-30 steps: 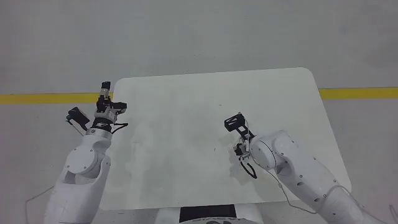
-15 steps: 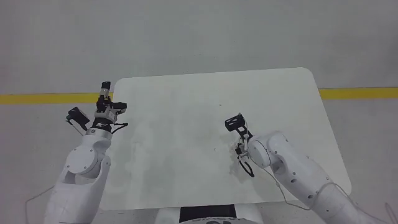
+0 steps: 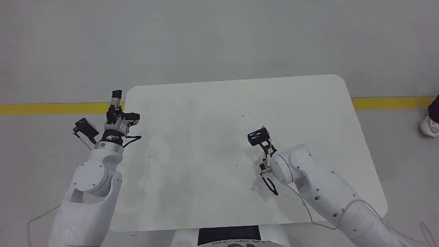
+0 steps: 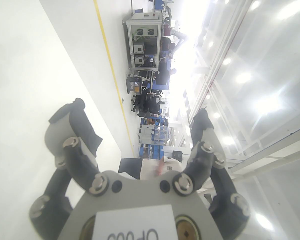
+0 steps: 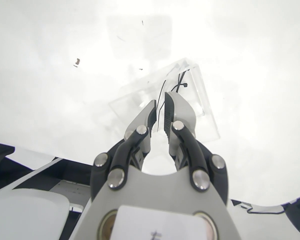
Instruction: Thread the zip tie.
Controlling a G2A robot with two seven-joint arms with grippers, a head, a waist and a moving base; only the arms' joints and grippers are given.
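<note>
Right hand: Your right hand [image 5: 161, 99] hangs directly over the clear box [image 5: 207, 106], tips pointing down into it. It's narrow, with the two fingers [image 5: 182, 111] drawn nearly together and just a slim gap between them.

Zip tie: There's your black zip tie [image 5: 184, 85], lying inside the clear box. Its small head sits just past the fingertips, toward one end of the box. A thin strap runs back from that end and shows right in the gap between the fingers. You can't tell from here whether the pads are touching that strap, but light shows on both sides of it.

Clear box: It's see-through and low-walled, sitting flat on the white counter [image 3: 206, 110] with your right hand straight above it.

Left hand: Your left hand [image 4: 140, 108] is spread wide with nothing between its fingers. It sits well apart from the clear box, out by the counter's left edge, and points away from the box toward the room beyond.

Specks: A few small dark specks [image 5: 77, 62] lie on the counter near the clear box, on the side away from your right wrist.

Floor line: A yellow stripe [image 3: 41, 108] runs along the floor, well apart from the clear box and off the counter.
</note>
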